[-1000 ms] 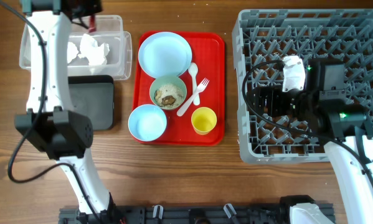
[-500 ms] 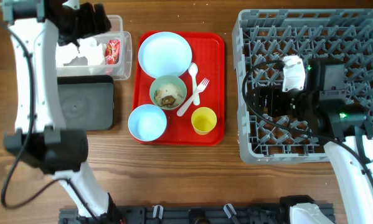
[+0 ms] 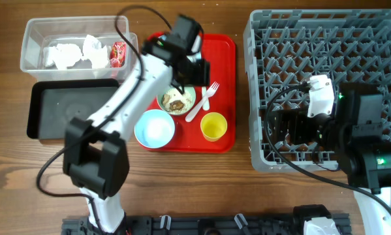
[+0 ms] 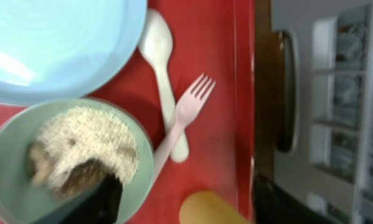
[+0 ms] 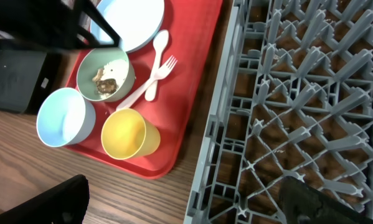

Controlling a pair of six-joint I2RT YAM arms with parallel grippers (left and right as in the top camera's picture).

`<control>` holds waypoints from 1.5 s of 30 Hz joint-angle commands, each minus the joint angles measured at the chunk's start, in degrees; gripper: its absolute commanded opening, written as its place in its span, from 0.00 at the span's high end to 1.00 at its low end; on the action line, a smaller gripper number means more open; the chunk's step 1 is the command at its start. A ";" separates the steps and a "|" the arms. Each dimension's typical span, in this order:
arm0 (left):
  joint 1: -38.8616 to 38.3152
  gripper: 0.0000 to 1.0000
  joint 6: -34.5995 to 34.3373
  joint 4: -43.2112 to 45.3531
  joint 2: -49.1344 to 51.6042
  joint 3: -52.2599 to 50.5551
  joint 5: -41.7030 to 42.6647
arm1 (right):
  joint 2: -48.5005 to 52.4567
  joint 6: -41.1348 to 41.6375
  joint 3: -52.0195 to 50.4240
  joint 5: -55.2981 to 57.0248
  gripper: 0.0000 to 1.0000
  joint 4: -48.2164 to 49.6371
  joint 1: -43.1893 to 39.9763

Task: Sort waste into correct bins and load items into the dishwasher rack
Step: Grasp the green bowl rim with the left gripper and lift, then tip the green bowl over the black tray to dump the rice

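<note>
My left gripper (image 3: 192,75) hovers open and empty over the red tray, above the pale green bowl (image 3: 176,99) holding brown scraps and rice-like crumbs. In the left wrist view its fingers (image 4: 102,202) frame the green bowl (image 4: 68,162), the yellow cup (image 4: 214,208), the white spoon (image 4: 161,62) and the fork (image 4: 186,112). The light blue plate (image 4: 55,43) lies beyond. The clear tub (image 3: 35,32) holds crumpled napkins (image 3: 78,52) and the red-and-white wrapper (image 3: 119,53). My right gripper (image 3: 288,127) stands wide open over the dishwasher rack (image 3: 319,52), near its left edge (image 5: 217,143).
The black tray (image 3: 71,108) lies in front of the clear tub. A light blue bowl (image 3: 155,128) and the yellow cup (image 3: 213,126) stand at the near end of the red tray (image 3: 229,85). Bare wood shows between tray and rack.
My left arm swung from the clear tub to above the red tray, leaving the wrapper in the tub with its jaws now apart. The right arm shifted slightly toward the near right.
</note>
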 commanded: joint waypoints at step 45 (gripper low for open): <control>52.04 0.96 29.16 -7.26 -5.64 -19.06 39.10 | 0.11 0.28 0.96 0.52 0.00 1.84 0.17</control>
